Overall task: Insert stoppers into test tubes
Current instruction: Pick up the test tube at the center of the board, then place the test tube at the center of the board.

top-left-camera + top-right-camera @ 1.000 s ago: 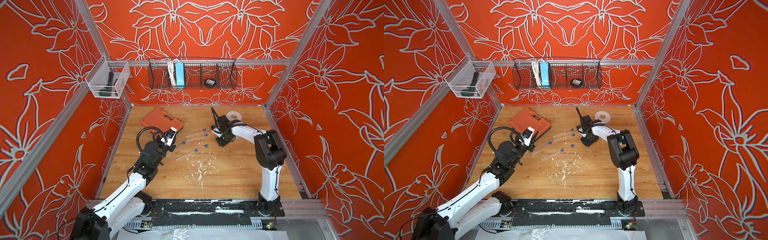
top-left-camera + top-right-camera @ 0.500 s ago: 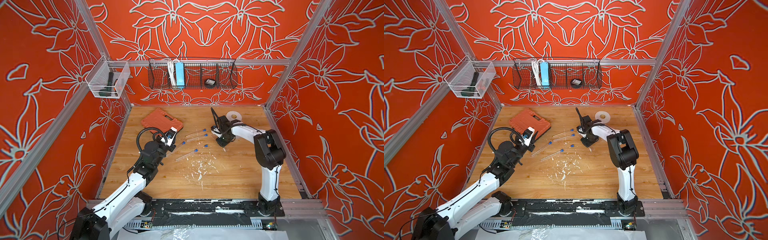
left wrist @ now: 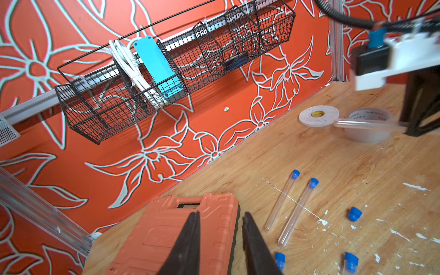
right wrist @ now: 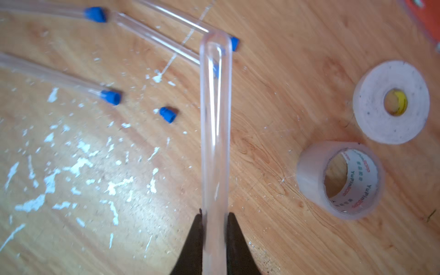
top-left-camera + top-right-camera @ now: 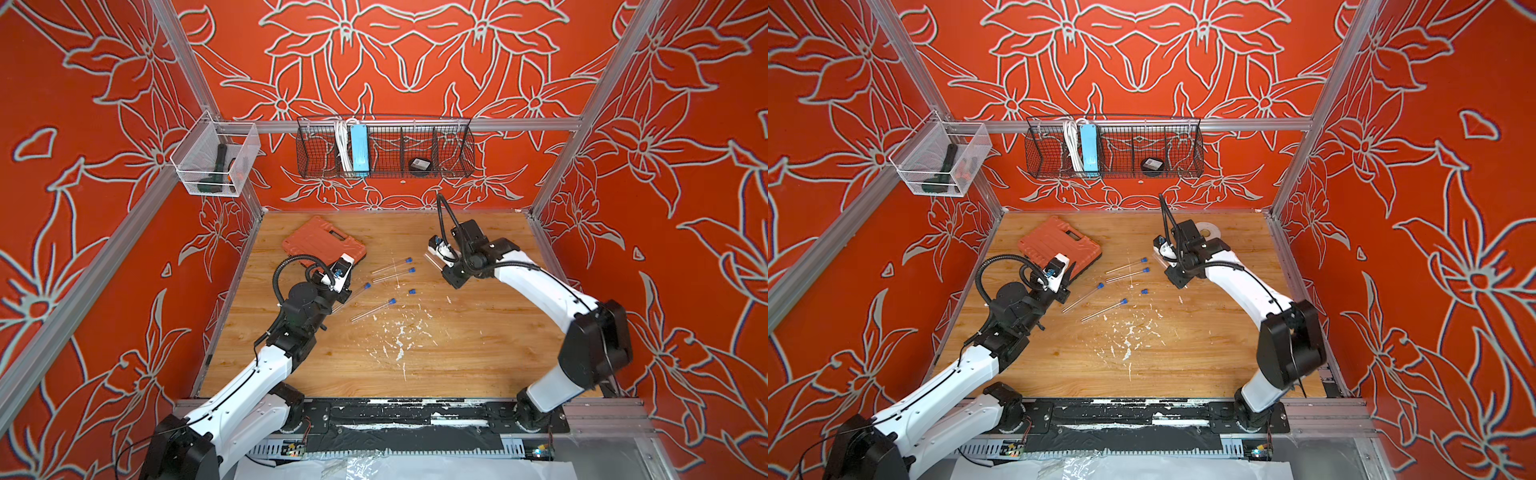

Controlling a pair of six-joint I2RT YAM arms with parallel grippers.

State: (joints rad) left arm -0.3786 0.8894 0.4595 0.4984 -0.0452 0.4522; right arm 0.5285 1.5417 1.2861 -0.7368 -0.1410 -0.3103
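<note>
Station condition as viewed. The right pincer is clamped on the held tube, a clear test tube gripped near one end between both black fingers. The tube's rounded closed end projects away from the pincer, and the tube is clear of the surface. The gripped end is hidden, so it cannot be told whether that end carries a stopper.

The left pincer has its jaws narrowly apart with nothing between them. It sits near the corner of the orange case.

Four stoppered tubes lie flat on the surface between the two arms, each with a blue stopper in its mouth. Two lie side by side and nearly parallel, on the far side of the group. The other two lie nearer the left arm, spaced apart. All four stoppered ends point toward the right arm's side.

One loose stopper lies on the wood close to those stoppered ends, touching no tube.

Two tape rolls, one flat and white and one translucent, sit near each other without touching, beyond the right pincer. White flecks mark the middle of the surface.
</note>
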